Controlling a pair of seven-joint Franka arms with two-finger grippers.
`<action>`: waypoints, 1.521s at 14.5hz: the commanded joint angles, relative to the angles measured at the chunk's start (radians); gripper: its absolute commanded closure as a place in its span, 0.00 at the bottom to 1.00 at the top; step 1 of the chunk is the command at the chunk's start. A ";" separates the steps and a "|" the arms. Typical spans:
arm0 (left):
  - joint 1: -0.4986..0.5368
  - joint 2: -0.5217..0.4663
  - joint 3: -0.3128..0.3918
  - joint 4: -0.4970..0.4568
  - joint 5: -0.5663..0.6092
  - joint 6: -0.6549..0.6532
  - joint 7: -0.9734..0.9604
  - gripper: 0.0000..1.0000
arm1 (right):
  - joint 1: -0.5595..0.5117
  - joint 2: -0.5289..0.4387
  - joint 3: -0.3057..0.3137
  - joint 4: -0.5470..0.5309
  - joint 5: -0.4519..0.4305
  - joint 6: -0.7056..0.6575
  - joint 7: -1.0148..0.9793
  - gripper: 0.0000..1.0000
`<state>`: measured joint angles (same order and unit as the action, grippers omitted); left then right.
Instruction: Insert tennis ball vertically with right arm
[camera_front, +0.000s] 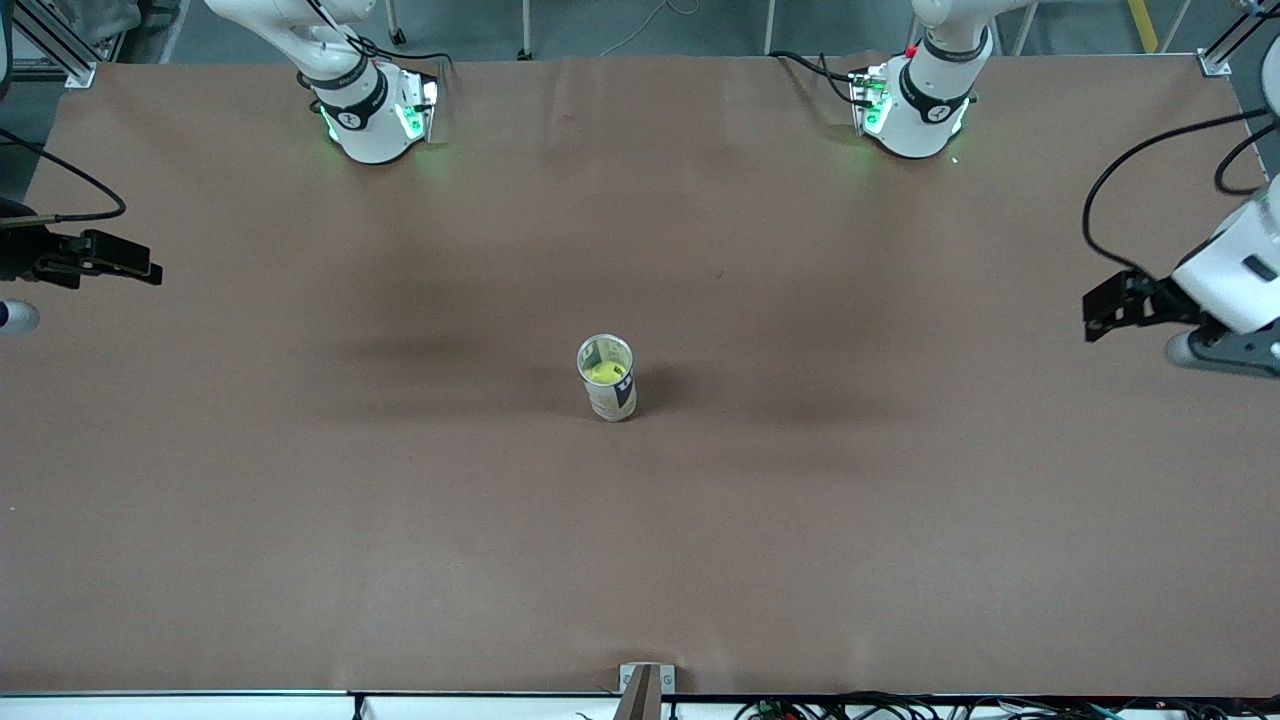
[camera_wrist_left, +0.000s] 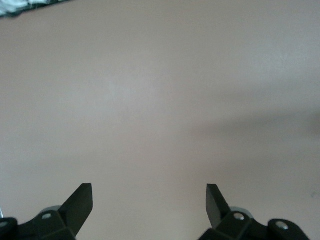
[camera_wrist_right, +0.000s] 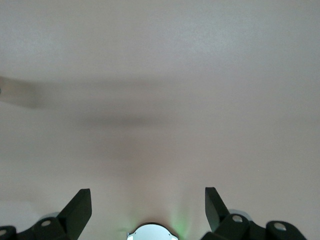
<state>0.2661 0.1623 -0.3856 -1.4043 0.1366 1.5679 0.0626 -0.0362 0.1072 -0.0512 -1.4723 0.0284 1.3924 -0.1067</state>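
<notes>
A clear tennis ball can (camera_front: 608, 378) stands upright in the middle of the brown table (camera_front: 400, 520). A yellow tennis ball (camera_front: 603, 372) lies inside it, seen through the open top. My right gripper (camera_front: 148, 270) is open and empty, held above the table's edge at the right arm's end, well away from the can. My left gripper (camera_front: 1096, 314) is open and empty above the left arm's end of the table. The right wrist view shows the open right gripper (camera_wrist_right: 148, 196) over bare table, and the left wrist view shows the open left gripper (camera_wrist_left: 149, 192) over bare table. Neither wrist view shows the can.
The two arm bases (camera_front: 375, 115) (camera_front: 915, 110) stand at the table's edge farthest from the front camera, lit green. The right arm's base (camera_wrist_right: 150, 233) shows in the right wrist view. A small metal bracket (camera_front: 645, 685) sits at the table's near edge.
</notes>
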 joint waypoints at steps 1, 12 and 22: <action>-0.149 -0.075 0.210 -0.019 -0.092 -0.052 -0.007 0.00 | 0.013 -0.041 0.007 -0.010 -0.014 -0.009 0.005 0.00; -0.363 -0.150 0.435 -0.053 -0.135 -0.144 -0.003 0.00 | 0.027 -0.153 0.007 -0.141 -0.033 0.065 0.005 0.00; -0.375 -0.142 0.425 -0.051 -0.141 -0.134 -0.003 0.00 | 0.029 -0.222 0.008 -0.175 -0.033 0.063 0.002 0.00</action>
<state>-0.0964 0.0395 0.0348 -1.4342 0.0080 1.4279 0.0614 -0.0087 -0.0722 -0.0474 -1.6032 0.0090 1.4376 -0.1067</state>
